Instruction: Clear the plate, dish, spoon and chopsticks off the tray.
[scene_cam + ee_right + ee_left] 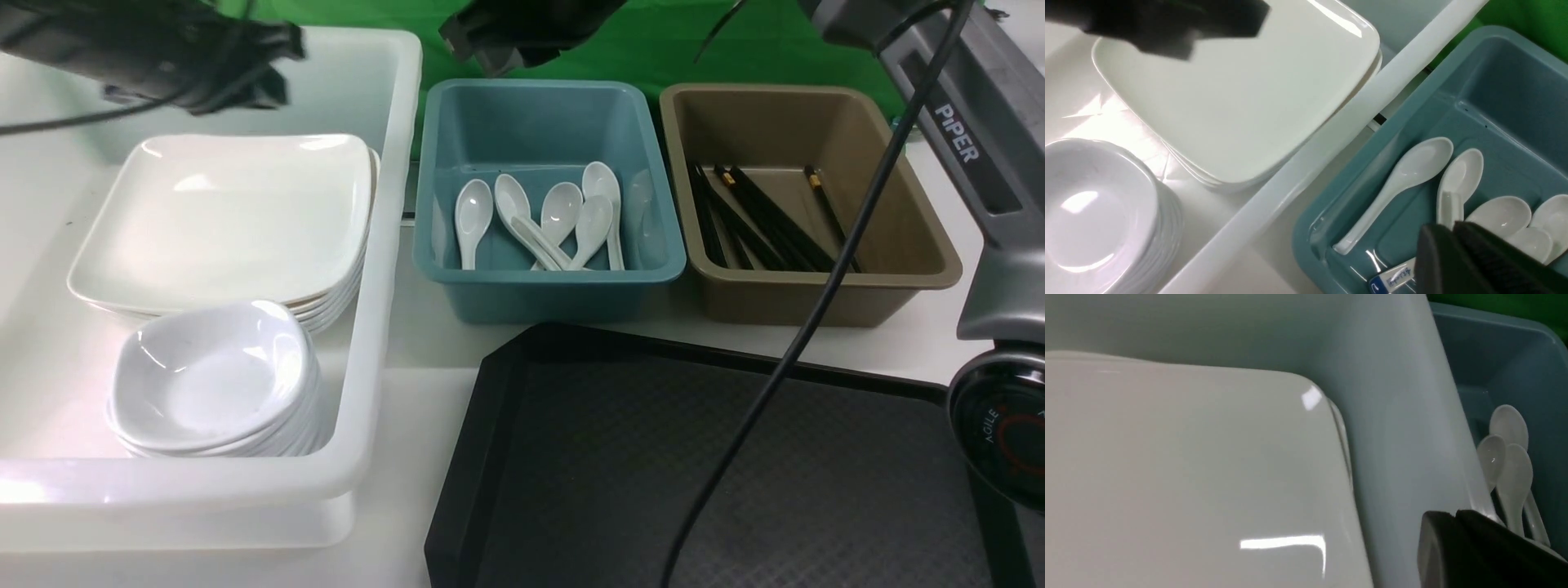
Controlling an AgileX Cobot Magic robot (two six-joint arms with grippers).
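**Front view: tray bare, tableware sorted into three tubs**

Front view shows the black tray (735, 474) lying on the white counter (408, 392) nearest the robot, with nothing on its textured surface; only a black cable (784, 359) hangs across in front of it.

Behind the tray stand two tubs side by side, and a third stands to its left. The white tub (384, 269) on the left holds a stack of large square plates, the top plate (229, 216) lying flat at the far end. In front of it, in the same tub, sits a stack of small white dishes (208, 380). The teal tub (547, 188) in the middle holds several white spoons (555, 220), bowls pointing away from the robot, handles crossing. The brown tub (808, 196) on the right holds the black chopsticks (767, 220), lying loosely along its floor.

The left end effector (245, 73) hovers above the far end of the white tub, over the plates, its fingers (1457, 551) pressed together and carrying nothing. The right end effector (498, 41) hangs above the far rim of the teal tub; in the right wrist view its fingers (1474, 261) sit together over the spoons, with nothing between them.
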